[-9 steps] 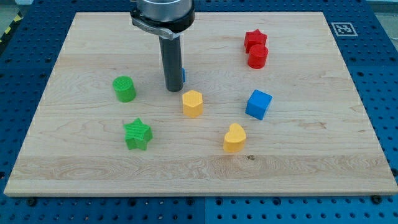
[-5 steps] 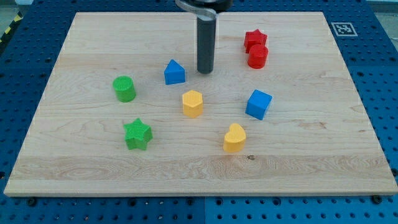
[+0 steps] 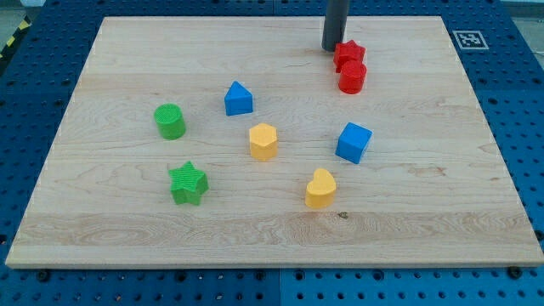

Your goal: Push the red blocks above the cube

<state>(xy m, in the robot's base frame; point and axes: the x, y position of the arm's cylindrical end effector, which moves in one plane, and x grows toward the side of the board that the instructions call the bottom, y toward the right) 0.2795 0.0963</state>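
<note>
A red star block [image 3: 348, 54] and a red cylinder block [image 3: 353, 77] sit touching each other at the view's upper right. The blue cube [image 3: 354, 142] lies below them, apart from both. My tip [image 3: 333, 48] is at the star's upper left, right beside it; I cannot tell whether it touches. The rod rises out of the view's top.
A blue house-shaped block [image 3: 239, 99] lies left of centre. A yellow hexagon block [image 3: 263, 141] and a yellow heart block [image 3: 320, 188] lie below it. A green cylinder [image 3: 171, 121] and a green star [image 3: 188, 183] are at the left. A marker tag [image 3: 469, 39] sits at the board's top right corner.
My tip has moved up and to the right, from beside the blue house-shaped block to the red star's upper left. No block has visibly moved.
</note>
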